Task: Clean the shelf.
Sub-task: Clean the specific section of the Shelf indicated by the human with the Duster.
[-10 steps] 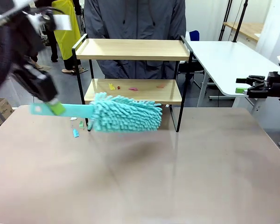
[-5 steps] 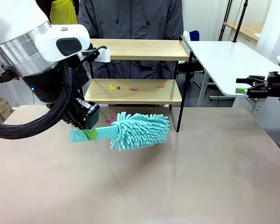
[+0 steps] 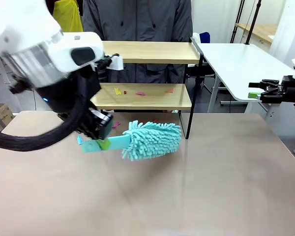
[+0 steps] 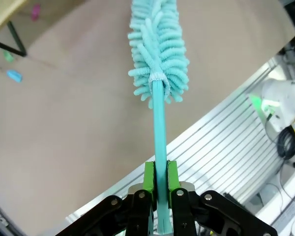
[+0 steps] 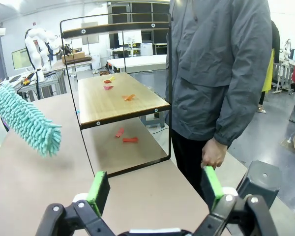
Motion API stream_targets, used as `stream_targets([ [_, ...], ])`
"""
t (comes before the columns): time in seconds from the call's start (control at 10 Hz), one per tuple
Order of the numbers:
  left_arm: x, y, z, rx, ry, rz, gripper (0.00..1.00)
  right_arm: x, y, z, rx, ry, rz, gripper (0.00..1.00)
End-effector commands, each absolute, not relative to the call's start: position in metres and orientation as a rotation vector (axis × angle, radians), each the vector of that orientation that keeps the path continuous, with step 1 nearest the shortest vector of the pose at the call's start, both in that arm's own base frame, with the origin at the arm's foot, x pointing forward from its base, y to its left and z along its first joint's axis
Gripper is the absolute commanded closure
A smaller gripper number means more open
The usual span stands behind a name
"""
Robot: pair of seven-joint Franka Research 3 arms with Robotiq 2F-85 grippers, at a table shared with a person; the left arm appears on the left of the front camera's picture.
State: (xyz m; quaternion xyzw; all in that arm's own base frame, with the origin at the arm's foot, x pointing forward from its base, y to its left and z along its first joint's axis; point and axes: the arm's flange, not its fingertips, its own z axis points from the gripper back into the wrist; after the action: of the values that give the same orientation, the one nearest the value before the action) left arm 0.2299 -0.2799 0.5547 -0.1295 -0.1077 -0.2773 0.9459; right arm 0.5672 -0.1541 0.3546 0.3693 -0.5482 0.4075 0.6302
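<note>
**Left gripper (image 3: pixel 102 142) clamped the duster (image 3: pixel 152 140), poised to sweep the shelf (image 3: pixel 152 51).**
Scraps (image 3: pixel 140 93) dotted it; right gripper (image 3: pixel 258 91) hung far right, jaws apart.

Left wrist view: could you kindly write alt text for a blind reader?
The left pincer is shut on the teal handle of a fluffy duster that points over the brown table. Small coloured scraps lie by the shelf leg.

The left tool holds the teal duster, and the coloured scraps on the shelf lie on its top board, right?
Not the top board: the front view shows the scraps on the lower board of the shelf. The left tool does hold the teal duster.
</note>
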Motion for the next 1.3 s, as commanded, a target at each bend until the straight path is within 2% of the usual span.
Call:
stream_targets([
  [0.0,0.229,-0.305,0.532,-0.333,-0.313,-0.451,0.87,0.567,-0.152,0.357,0.846,-1.258,0.937,0.00],
  [0.2,0.231,-0.314,0.518,-0.353,-0.365,-0.350,0.87,0.567,-0.152,0.357,0.846,-1.258,0.937,0.00],
  [0.5,0.245,-0.354,0.482,-0.342,-0.367,-0.276,0.87,0.567,-0.152,0.357,0.846,-1.258,0.937,0.00],
  [0.8,0.258,-0.390,0.454,-0.275,-0.478,-0.177,0.87,0.567,-0.152,0.357,0.846,-1.258,0.937,0.00],
  [1.2,0.274,-0.432,0.418,-0.313,-0.584,-0.061,0.87,0.567,-0.152,0.357,0.846,-1.258,0.937,0.00],
])
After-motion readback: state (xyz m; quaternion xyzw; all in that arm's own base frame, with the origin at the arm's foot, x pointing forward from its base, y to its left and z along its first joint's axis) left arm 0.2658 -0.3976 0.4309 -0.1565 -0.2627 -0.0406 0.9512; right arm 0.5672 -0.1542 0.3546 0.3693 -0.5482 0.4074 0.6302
